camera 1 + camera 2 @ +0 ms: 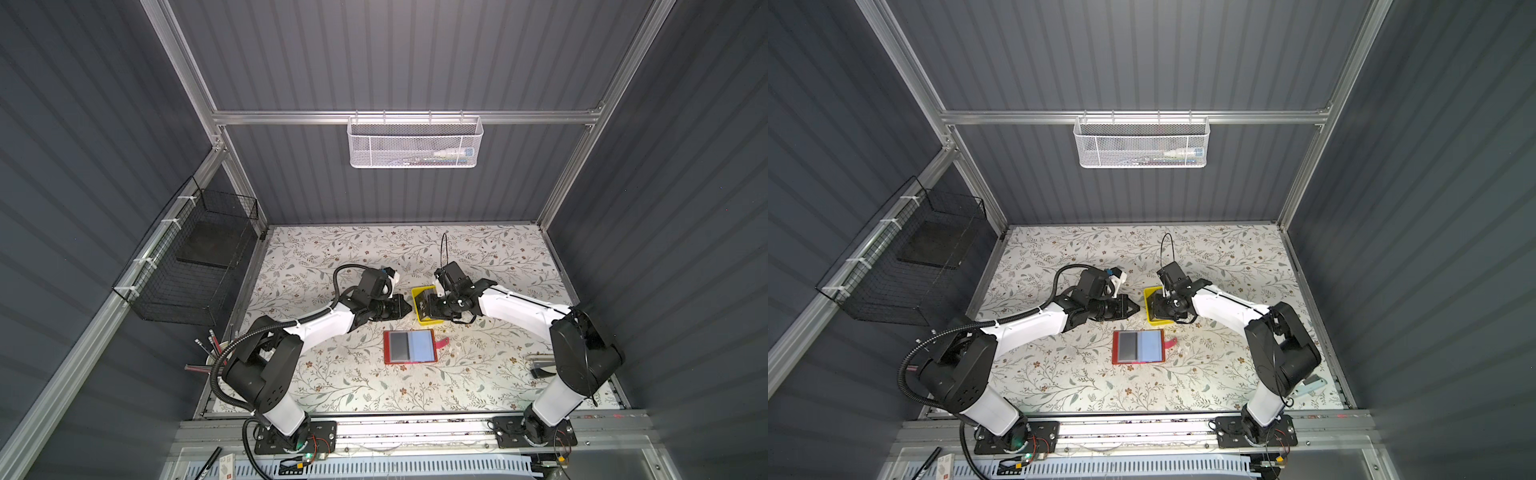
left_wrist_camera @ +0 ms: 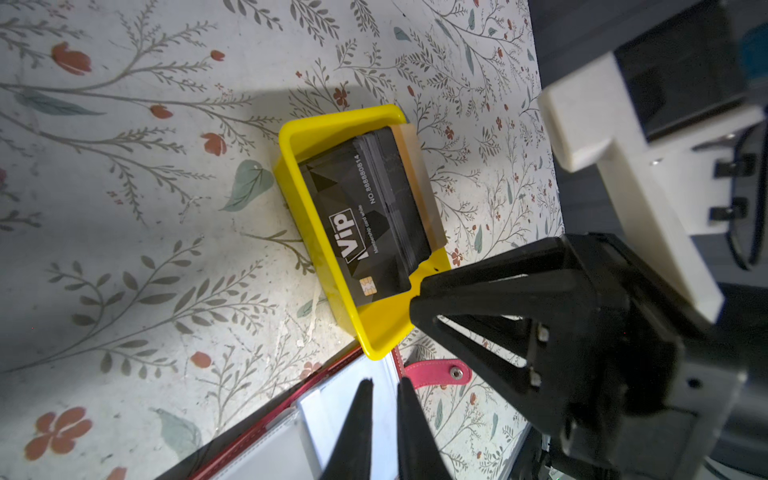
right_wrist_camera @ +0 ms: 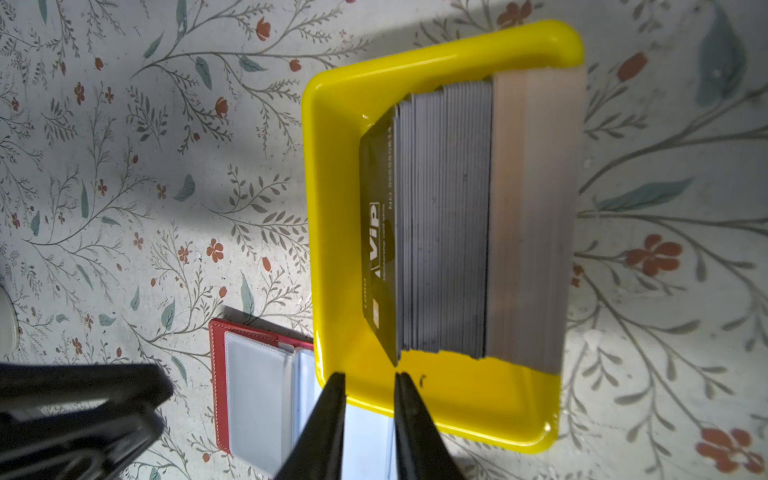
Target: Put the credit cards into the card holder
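The cards stood on edge in a yellow tray, with a black VIP card leaning in front. The right pincer, narrowly spread, had its tips at the stack's end; whether it touched a card could not be told. The left pincer, almost pressed together and empty, hung beside the tray. The holder lay open on the worktop near the tray.

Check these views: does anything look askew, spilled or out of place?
The credit cards stand on edge in the yellow tray, leaning instead of lying flat, and the front black VIP card fans away from the stack. The card holder lies open and flat; nothing looks spilled.
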Motion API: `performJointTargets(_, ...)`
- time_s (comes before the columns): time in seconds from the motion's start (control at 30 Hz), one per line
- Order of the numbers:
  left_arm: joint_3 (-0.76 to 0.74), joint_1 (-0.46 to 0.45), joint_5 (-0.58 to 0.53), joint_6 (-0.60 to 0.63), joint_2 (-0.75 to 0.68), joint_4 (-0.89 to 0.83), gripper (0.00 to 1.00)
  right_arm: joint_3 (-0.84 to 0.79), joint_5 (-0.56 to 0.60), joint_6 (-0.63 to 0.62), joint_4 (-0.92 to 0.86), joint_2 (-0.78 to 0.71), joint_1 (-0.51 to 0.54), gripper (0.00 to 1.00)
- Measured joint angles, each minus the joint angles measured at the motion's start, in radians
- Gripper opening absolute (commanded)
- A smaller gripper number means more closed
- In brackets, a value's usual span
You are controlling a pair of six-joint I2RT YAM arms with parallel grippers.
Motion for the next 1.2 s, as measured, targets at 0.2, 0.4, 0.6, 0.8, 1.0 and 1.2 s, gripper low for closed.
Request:
performJointTargets(0.2, -0.005, 0.000, 0.003, -0.005, 0.000, 0.017, 0.14, 0.019, 0.006, 0.003, -0.007, 0.031, 0.000, 0.24)
performJointTargets(0.4, -0.007, 0.000, 0.004, -0.011, 0.000, 0.020, 0.14, 0.024, 0.006, 0.003, -0.008, 0.037, 0.000, 0.21)
performJointTargets(0.6, -0.007, 0.000, 0.004, -0.012, 0.000, 0.025, 0.14, 0.027, 0.007, 0.003, -0.010, 0.037, 0.011, 0.21)
performJointTargets(0.8, -0.007, 0.000, 0.011, -0.017, 0.000, 0.037, 0.14, 0.046, 0.007, 0.003, -0.014, 0.037, 0.027, 0.20)
performJointTargets(1.0, -0.007, 0.000, 0.011, -0.022, 0.000, 0.041, 0.14, 0.065, 0.011, 0.003, -0.026, 0.038, 0.033, 0.20)
performJointTargets(1.2, -0.007, 0.000, 0.012, -0.022, 0.000, 0.041, 0.14, 0.095, 0.014, -0.005, -0.030, 0.070, 0.033, 0.19)
